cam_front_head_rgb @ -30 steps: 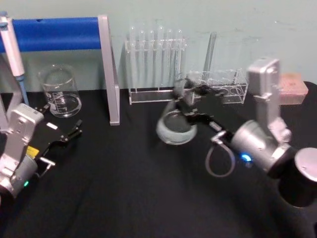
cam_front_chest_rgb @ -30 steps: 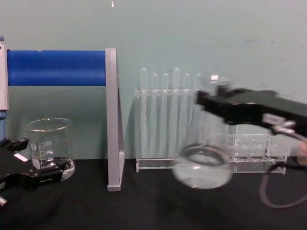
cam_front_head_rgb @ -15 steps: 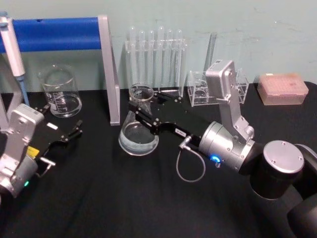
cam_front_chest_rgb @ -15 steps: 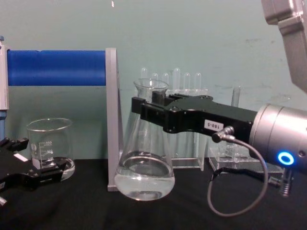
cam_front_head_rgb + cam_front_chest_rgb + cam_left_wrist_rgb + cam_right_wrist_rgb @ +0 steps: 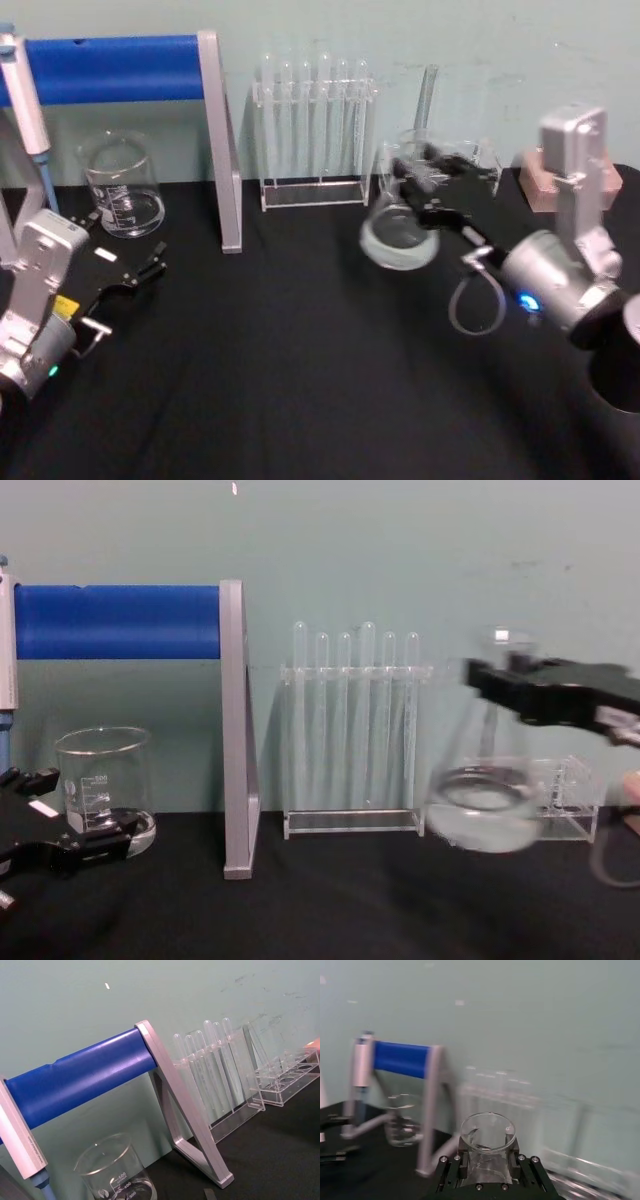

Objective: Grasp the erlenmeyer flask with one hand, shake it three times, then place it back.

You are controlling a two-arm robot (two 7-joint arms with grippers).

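— Flask (image 5: 398,240) by the neck, why there?
— Narrow part fits the right pincer (image 5: 410,180); its fingers are clamped shut on the glass just under the rim, so the wide base hangs below them, tilted and, I'd say, clear of the counter (image 5: 300,380) for shaking.
— Close to that test-tube rack (image 5: 312,130)?
— Rack stands off to the pincer's left, apart enough, I reckon. Left pincer (image 5: 140,272) lies far to that side, jaws apart, empty, by the beaker (image 5: 122,190).

The erlenmeyer flask (image 5: 484,810) is being smeared by blur in the chest view, and the right end effector (image 5: 505,680) is being cut off there by the right edge.
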